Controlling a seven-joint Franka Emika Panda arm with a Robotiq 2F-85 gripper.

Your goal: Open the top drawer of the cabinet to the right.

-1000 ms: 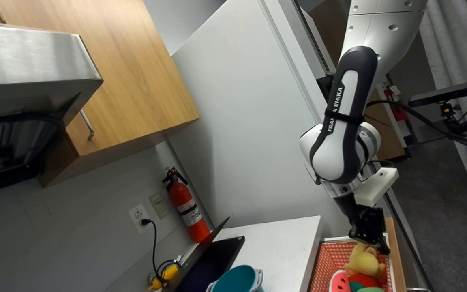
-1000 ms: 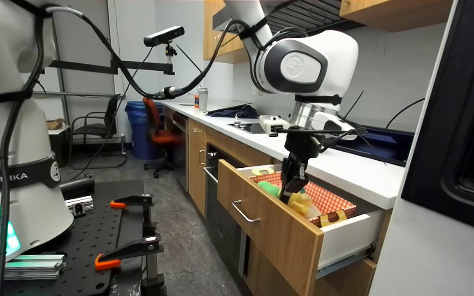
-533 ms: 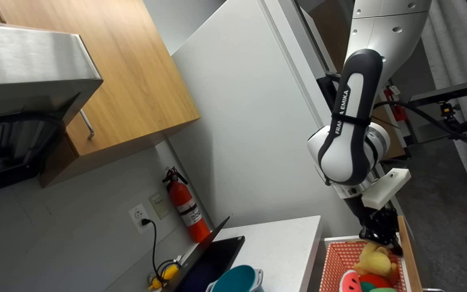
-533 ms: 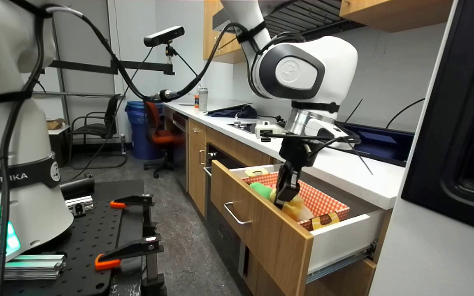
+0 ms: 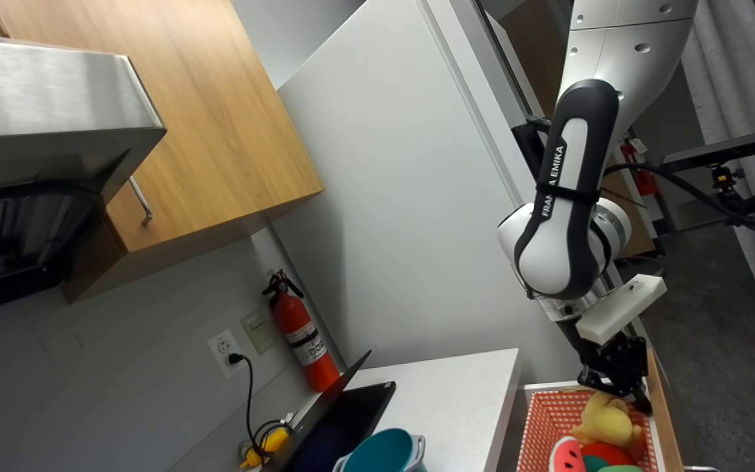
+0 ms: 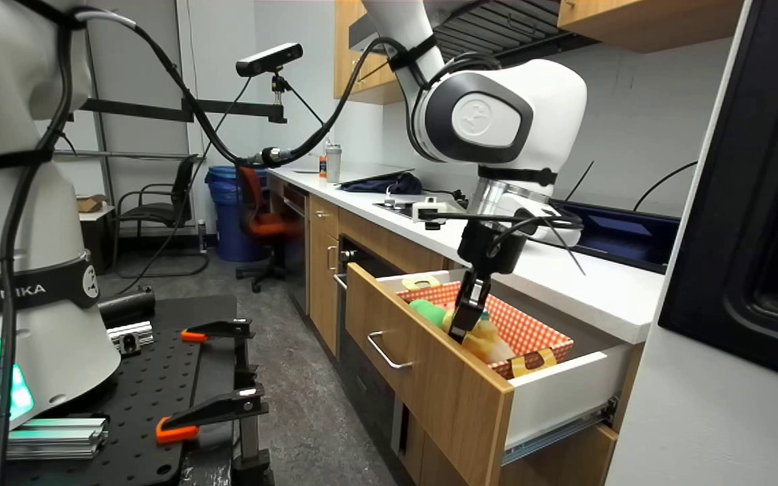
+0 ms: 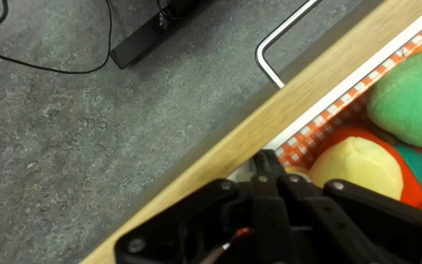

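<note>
The top drawer (image 6: 429,378) of the low cabinet (image 6: 564,293) stands pulled well out. Its wood front also shows in the wrist view (image 7: 240,141) and in an exterior view (image 5: 664,413). Its metal handle (image 6: 383,352) is on the outer face, apart from the gripper. My gripper (image 6: 458,332) points down into the drawer, its tips just behind the front panel. In the wrist view the gripper (image 7: 267,159) has its fingers together with nothing seen between them, beside the panel's inner edge. Whether they press on it is hard to tell. The lowest fingertip part is hidden.
A red-checked basket (image 6: 531,324) in the drawer holds a yellow plush toy (image 5: 603,423), a green toy (image 7: 412,95) and a watermelon piece (image 5: 566,455). A teal pot (image 5: 384,451) stands on the countertop. A tall white-grey panel (image 5: 404,196) rises beside it.
The drawer moved further out with my gripper between one second and half a second ago. Since then the drawer has held still and my wrist has turned slightly.
</note>
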